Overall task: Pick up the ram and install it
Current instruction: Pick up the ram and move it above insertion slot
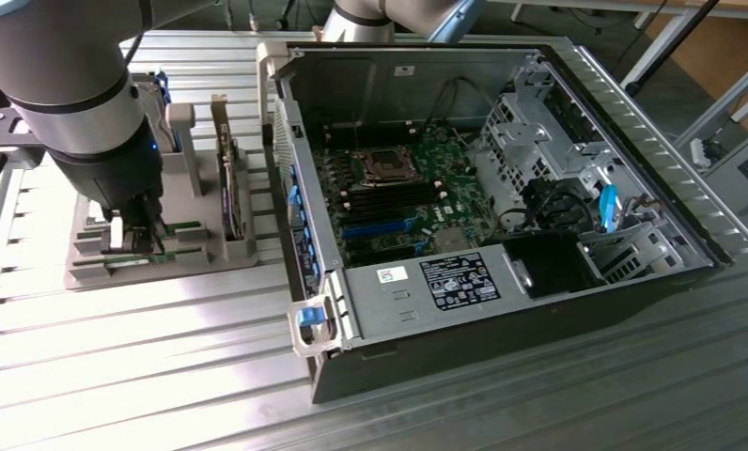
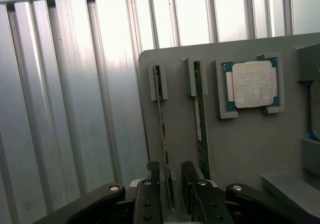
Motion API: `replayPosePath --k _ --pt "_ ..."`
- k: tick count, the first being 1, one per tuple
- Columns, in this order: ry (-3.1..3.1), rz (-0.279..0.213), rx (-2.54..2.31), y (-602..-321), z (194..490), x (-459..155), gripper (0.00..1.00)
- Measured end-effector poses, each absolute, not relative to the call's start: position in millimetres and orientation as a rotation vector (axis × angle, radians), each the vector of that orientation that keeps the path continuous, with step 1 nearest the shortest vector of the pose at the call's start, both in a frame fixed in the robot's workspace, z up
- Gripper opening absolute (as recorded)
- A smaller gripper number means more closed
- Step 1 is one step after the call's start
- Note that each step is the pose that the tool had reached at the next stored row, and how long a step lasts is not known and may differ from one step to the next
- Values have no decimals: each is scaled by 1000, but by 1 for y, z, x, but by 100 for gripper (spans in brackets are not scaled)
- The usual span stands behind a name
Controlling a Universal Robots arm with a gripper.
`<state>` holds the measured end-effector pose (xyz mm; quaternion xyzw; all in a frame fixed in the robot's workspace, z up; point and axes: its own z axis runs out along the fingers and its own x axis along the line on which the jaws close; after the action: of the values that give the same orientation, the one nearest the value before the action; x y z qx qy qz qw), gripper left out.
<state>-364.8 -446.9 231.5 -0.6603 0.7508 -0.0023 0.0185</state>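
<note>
While the ribbed silver metal table [image 1: 136, 376] carries everything, the biggest thing on it is the open black and grey computer case [image 1: 500, 362], lying on its side at the exterior view's right. Its green motherboard [image 1: 399, 202] faces up.

The grey robot arm [image 1: 67, 85] comes down at the exterior view's left. It reaches over the flat grey plastic fixture tray [image 1: 99, 272], which sits just beside the case on the table.

The black two-finger gripper [image 1: 140, 240] is low over the tray's near end. In the wrist view the gripper [image 2: 170, 169] has its jaws part open and nothing clamped. The dark fingers [image 2: 153, 184] straddle one end of the ram [image 2: 162, 114], with a gap showing on either side.

The ram is a long thin green circuit-board stick, standing on edge in a tray slot, not in the case. A second green memory stick [image 2: 199, 119] stands in the slot just beside it, outside the fingers.

A square silver processor chip [image 2: 251, 84] lies flat in its own tray pocket, near the second stick.
</note>
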Motion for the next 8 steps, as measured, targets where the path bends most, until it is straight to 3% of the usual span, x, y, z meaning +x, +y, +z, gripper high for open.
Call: replayPosePath --k 8 --pt "2331 -7 -2050 -448 228 -366 30"
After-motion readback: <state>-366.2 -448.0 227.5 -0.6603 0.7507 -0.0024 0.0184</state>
